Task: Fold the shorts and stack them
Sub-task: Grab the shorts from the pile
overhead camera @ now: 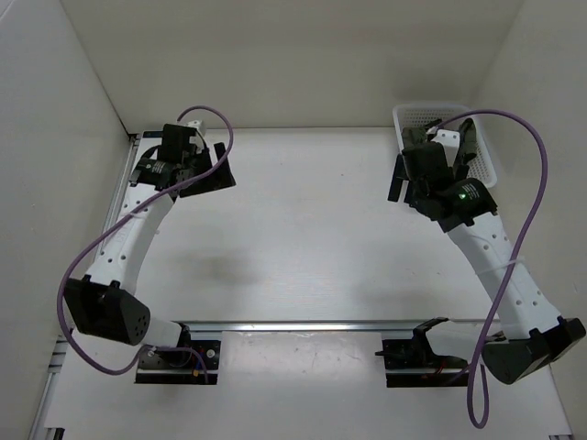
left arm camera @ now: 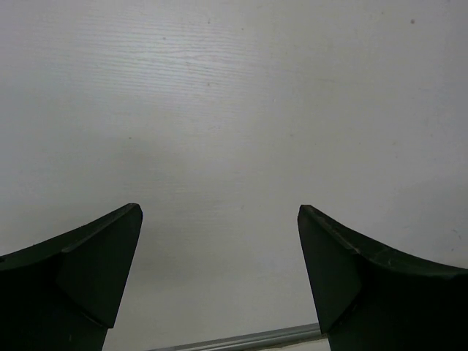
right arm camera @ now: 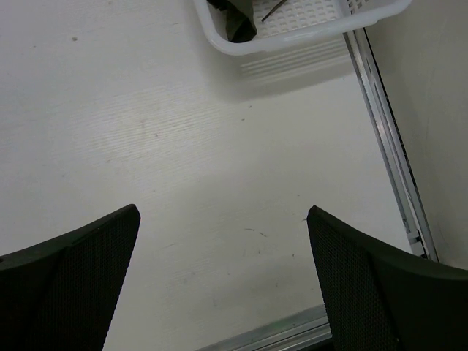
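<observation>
The shorts [right arm camera: 235,20] show as a dark olive-green, crumpled bunch of soft fabric at the top edge of the right wrist view. They lie inside the white basket [right arm camera: 322,33], against its left corner. A thin drawstring [right arm camera: 273,10] lies just beside them.

White arm links [overhead camera: 138,229], black joints, looping purple cables [overhead camera: 544,165]; the left gripper [left arm camera: 219,212] has plain black wedge-shaped fingers [left arm camera: 88,278]
</observation>
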{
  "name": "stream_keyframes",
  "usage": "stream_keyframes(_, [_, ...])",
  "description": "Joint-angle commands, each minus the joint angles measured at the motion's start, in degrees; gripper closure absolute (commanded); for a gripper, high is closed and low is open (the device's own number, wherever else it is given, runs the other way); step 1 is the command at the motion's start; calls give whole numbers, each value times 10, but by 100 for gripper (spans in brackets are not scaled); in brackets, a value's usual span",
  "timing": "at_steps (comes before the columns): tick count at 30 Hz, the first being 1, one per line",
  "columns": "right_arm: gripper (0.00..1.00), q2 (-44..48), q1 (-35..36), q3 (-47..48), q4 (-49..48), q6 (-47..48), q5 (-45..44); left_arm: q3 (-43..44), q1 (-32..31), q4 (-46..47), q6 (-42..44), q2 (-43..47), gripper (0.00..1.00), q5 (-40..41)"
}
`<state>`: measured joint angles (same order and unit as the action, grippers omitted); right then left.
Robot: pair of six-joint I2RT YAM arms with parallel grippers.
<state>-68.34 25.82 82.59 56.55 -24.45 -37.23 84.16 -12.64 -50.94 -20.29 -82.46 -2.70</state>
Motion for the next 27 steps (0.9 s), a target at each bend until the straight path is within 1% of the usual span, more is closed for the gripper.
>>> stream_keyframes(1, [0,-3,-2,0,-7,6,-20,15,0,9,-23,53,0,37])
stream_keyframes(4, [0,-3,-2,-7,-12,6,-25,15,0,9,-23,70,0,38])
stream_keyframes(6, [0,-3,-2,-13,-26,12,-25,8,0,9,-23,86,0,52])
stream_keyframes(8, [0,-15,-19,-13,-50,27,0,0,-6,9,-23,104,0,66])
stream_keyframes(10, [0,-34,-52,11,-55,37,17,-8,-6,9,-23,129,0,73])
stream_keyframes(11, [0,-61,-69,24,-61,44,24,-17,-6,9,-23,137,0,67])
stream_keyframes(12, [0,-78,-108,40,-61,52,61,-26,-6,9,-16,152,0,62])
stream_keyframes(14, [0,-146,-153,102,-72,78,138,-35,-12,9,-16,166,0,62])
stream_keyframes(15, [0,-174,-186,130,-72,87,159,-40,-12,9,-16,179,0,62])
stream_keyframes(16, [0,-229,-196,186,-66,92,164,-47,-12,9,-22,179,0,72])
stream_keyframes(18, [0,-281,-219,240,-54,98,175,-47,-12,2,-28,186,0,83])
stream_keyframes(19, [1,-328,-227,265,-54,98,188,-47,-12,2,-28,186,0,96])
stream_keyframes(21, [5,-377,-256,334,-44,98,229,-47,-12,-5,-28,186,0,110])
stream_keyframes(22, [8,-429,-266,360,-37,92,248,-47,-12,-5,-28,186,0,110])
stream_keyframes(23, [16,-454,-284,409,-31,84,274,-47,-12,-11,-28,186,0,124])
stream_keyframes(25, [24,-516,-300,448,-23,62,305,-47,-12,-19,-28,178,0,125])
stream_keyframes(26, [27,-533,-317,470,-23,52,323,-40,-12,-19,-28,164,0,125])
stream_keyframes(27, [29,-559,-323,477,-23,43,356,-32,-12,-27,-23,164,0,125])
